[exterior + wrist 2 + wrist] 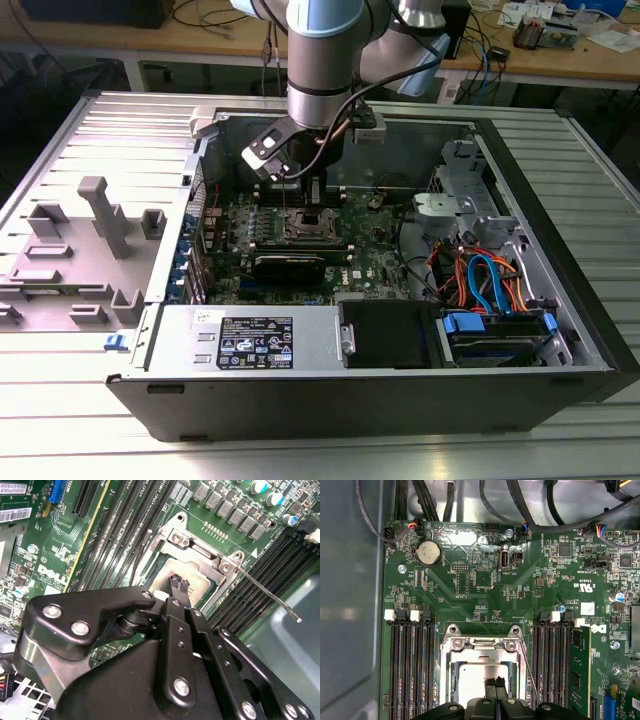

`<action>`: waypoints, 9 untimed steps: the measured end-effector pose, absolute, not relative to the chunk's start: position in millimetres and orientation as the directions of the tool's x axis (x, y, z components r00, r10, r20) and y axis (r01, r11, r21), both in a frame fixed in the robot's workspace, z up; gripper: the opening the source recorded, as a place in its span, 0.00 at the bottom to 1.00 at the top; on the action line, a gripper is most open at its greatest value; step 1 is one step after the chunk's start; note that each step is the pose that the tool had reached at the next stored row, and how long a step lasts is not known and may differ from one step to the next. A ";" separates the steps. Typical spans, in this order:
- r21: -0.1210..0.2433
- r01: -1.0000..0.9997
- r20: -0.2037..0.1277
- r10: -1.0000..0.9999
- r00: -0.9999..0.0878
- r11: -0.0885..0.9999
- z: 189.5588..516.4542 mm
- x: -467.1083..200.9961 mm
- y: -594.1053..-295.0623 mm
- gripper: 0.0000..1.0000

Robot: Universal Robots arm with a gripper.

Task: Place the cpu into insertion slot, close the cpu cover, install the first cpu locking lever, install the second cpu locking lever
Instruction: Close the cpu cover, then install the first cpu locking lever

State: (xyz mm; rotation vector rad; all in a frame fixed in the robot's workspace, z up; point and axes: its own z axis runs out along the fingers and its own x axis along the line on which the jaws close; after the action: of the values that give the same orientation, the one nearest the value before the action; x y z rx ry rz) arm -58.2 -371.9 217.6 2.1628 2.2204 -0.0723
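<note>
Got the jaws pressed together, pinching nothing, black fingertips point(173, 581) point(490, 684) parked right over the small shiny silver-grey square cpu point(472, 677) point(200, 586), can't tell if touching. Seeing that cpu seated in the silver-rimmed square insertion slot point(308, 222), with the thin silver metal frame cpu cover point(480, 647) lying flat around it. Also spotting a thin metal rod lever point(270, 594) angling out over long black memory slots point(412, 670).

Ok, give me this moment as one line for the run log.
gripper: shut, tips over shiny silver square cpu | thin silver frame cpu cover: down around cpu | thin metal locking lever: sticking out, end free
</note>
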 end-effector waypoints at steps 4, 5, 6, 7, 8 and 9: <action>-0.005 1.000 -0.062 0.998 -0.026 0.026 217.6 -57.9 -371.9 0.11; -0.005 1.000 -0.062 0.998 -0.026 0.026 217.6 -57.9 -372.0 0.11; -0.005 1.000 -0.062 0.998 -0.026 0.026 217.6 -57.9 -372.0 0.11; -0.005 1.000 -0.062 0.998 -0.026 0.026 217.6 -57.9 -371.9 0.11; -0.005 1.000 -0.062 0.998 -0.026 0.026 217.6 -57.8 -372.0 0.11; -0.005 1.000 -0.062 0.998 -0.026 0.026 217.6 -57.8 -371.9 0.11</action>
State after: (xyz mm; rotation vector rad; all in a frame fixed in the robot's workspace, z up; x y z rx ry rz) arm -57.8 -371.9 217.6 2.1628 2.2204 -0.0723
